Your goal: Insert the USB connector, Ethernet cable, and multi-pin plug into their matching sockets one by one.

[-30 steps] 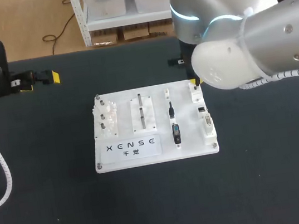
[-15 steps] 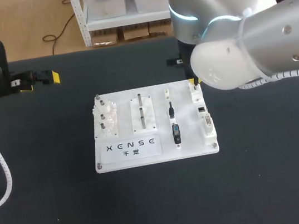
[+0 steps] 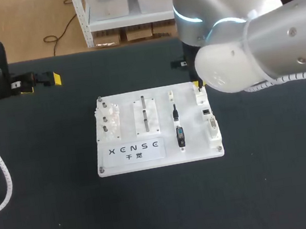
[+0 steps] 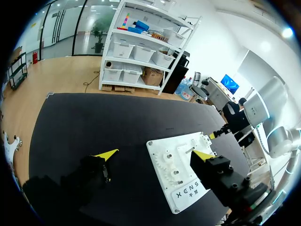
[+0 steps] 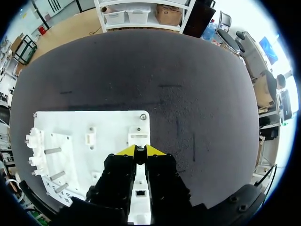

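Open black cloth worktop (image 3: 54,221) rings the white rectangular socket board (image 3: 159,99). The left pincer (image 4: 156,154) gapes wide and empty, well aside. The right pincer (image 5: 140,150), tips together, hangs over the board's far right corner. A small black connector (image 3: 180,137) lies mid-board.

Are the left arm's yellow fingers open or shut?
Open. The left gripper has its fingers far apart, holding nothing.

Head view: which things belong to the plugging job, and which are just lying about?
Job: white board; black plug; sockets; right pincer.
Lying about: gear posts; metal rods; left pincer, away from the board.
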